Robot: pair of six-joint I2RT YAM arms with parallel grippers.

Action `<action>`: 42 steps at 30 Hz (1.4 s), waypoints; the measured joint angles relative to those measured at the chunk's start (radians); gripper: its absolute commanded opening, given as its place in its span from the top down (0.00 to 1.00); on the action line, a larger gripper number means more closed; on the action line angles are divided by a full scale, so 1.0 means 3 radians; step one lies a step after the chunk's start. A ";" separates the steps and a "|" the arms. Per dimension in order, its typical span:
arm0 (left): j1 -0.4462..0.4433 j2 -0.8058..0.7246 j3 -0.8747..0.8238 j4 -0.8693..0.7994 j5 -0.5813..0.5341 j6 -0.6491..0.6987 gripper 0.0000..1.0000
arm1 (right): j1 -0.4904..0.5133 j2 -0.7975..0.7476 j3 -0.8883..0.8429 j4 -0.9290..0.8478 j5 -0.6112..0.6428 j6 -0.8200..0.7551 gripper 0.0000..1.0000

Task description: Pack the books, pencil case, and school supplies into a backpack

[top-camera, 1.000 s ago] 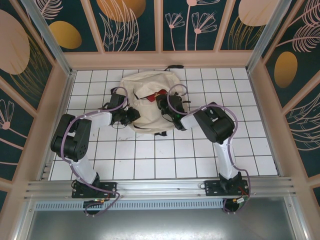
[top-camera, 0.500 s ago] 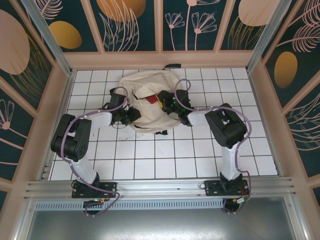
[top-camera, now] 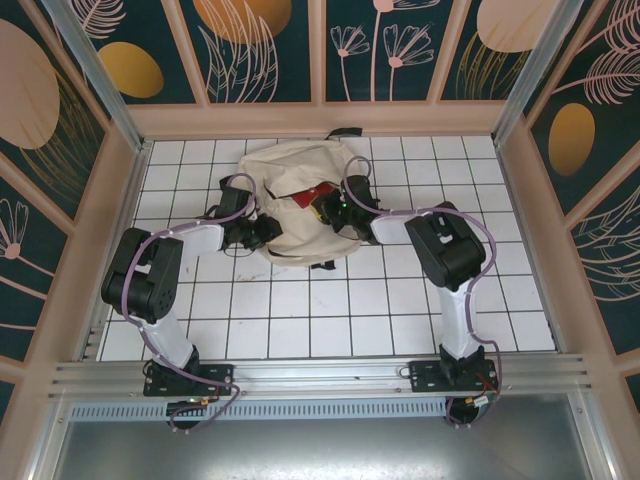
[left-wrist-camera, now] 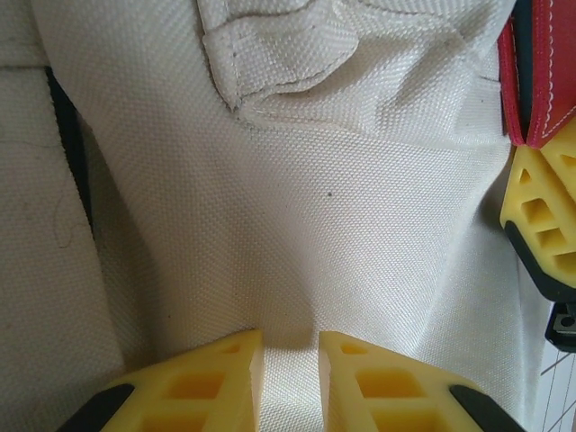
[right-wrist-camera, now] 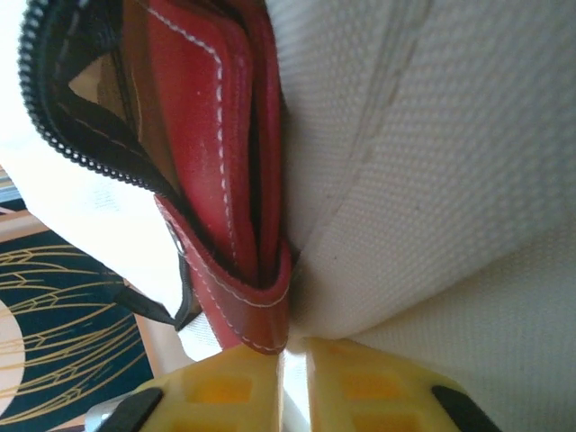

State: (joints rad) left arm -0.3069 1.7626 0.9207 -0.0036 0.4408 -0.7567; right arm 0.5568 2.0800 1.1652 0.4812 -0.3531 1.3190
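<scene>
**Red case lies dead ahead of the right fingers**

The left fingers (left-wrist-camera: 238,369) stand narrow, resting against the backpack (left-wrist-camera: 297,225) at its left side. The red case (right-wrist-camera: 225,180) stands on edge in the zip opening. Its length runs straight away from the almost-closed right fingers (right-wrist-camera: 252,382), its corner touching their tips.

No readable text, label, brand or number anywhere in view. The backpack (top-camera: 288,172) cloth and the red case (right-wrist-camera: 209,144) carry plain stitching, no lettering.
</scene>
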 measured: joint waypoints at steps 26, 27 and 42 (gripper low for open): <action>-0.0045 -0.0338 0.1062 -0.0944 -0.0715 0.1012 0.54 | -0.0323 -0.0570 -0.0135 -0.0256 -0.0224 -0.0738 0.64; -0.0051 -0.0287 0.1188 -0.0982 -0.0760 0.1053 0.51 | -0.0342 -0.0570 -0.0127 -0.0262 -0.0226 -0.0748 0.64; -0.0122 0.1362 0.3215 -0.1624 -0.1334 0.1211 0.46 | -0.0298 -0.0174 0.0294 -0.0467 -0.0488 -0.0830 0.59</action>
State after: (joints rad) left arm -0.3435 2.1712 1.8851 -0.4908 0.0406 -0.3935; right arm 0.4675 2.0277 1.2533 0.3412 -0.4995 1.0698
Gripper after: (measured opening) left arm 0.588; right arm 0.408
